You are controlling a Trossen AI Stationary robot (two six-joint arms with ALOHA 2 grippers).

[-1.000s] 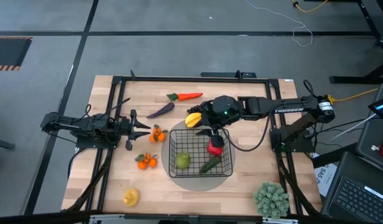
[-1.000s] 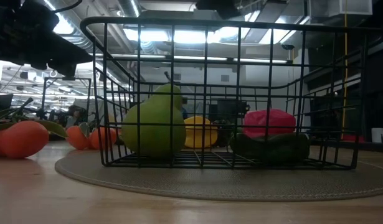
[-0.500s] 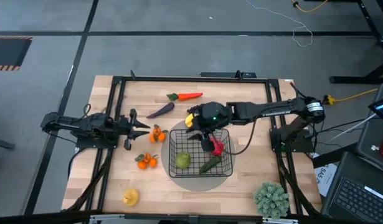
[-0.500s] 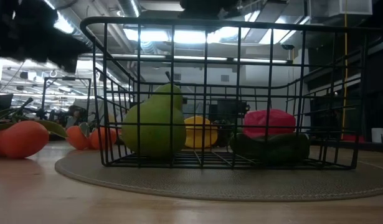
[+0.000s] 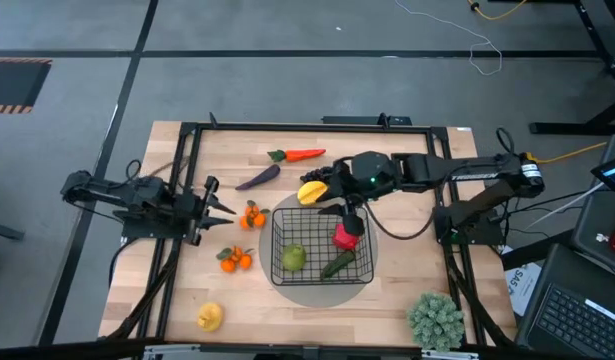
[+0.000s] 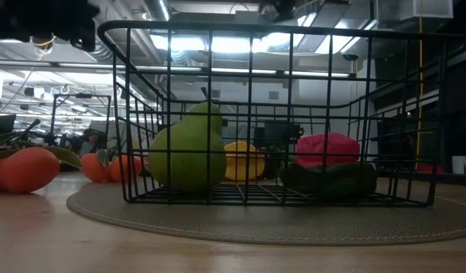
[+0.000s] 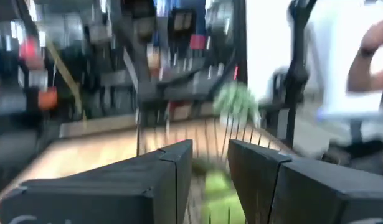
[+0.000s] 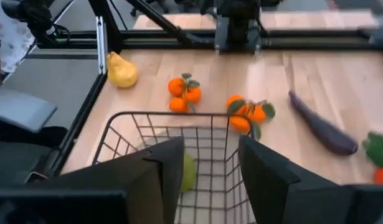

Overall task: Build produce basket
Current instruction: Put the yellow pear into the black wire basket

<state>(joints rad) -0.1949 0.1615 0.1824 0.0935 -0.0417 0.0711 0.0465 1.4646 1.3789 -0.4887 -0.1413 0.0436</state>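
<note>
While the high view looks straight down, we see the basket (image 5: pixel 321 245) on its grey mat (image 5: pixel 287 287) holding a green pear (image 5: pixel 293 257), red pepper (image 5: pixel 345 237) and cucumber (image 5: pixel 337 265), the right gripper (image 5: pixel 345 208) hanging empty over its far rim, fingers parted. From the low view, we see the pear against the near mesh. Through the left wrist view, our left gripper (image 7: pixel 210 163), near the tangerines (image 5: pixel 252 215), stands open, grasping nothing.

The left arm is raised at the left of the high view, reaching toward centre, its left claw (image 5: pixel 215 203) empty with fingers (image 7: pixel 172 168) parted. The right arm stretches in from the right edge to mid-frame, its right claw (image 5: pixel 339 200) pointing down-left, fingers (image 8: pixel 169 165) apart and empty.
</note>
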